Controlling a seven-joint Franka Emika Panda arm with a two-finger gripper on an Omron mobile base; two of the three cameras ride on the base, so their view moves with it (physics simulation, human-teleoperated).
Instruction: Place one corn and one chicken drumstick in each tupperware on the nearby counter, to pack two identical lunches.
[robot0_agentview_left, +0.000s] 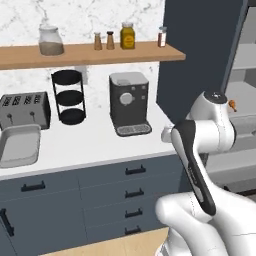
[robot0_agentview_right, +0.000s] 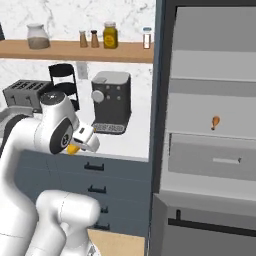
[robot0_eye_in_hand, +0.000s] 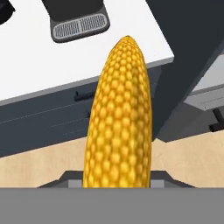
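Carrying the corn is the step in hand, as I judge it: the hand is closed on the cob, which juts out along the hand view with its tip over the front edge of the worktop, and a bit of yellow shows under the wrist in the right base view; the hand hangs off the right end of the worktop, out over the wooden floor, so the load has the whole length of the worktop to cross; a grey tupperware sits at the far left end, in front of the toaster, and looks bare inside from here, though part of it is cut off by the picture's edge; doing this well means keeping the cob level and high enough to clear the coffee machine and the black tiered stand near the back edge, then coming down over the tub's middle before letting go, since a long cob dropped across a rim would likely roll out; one chicken drumstick lies on a shelf of the open unit to the right, well apart from the tub, and is not yet packed.
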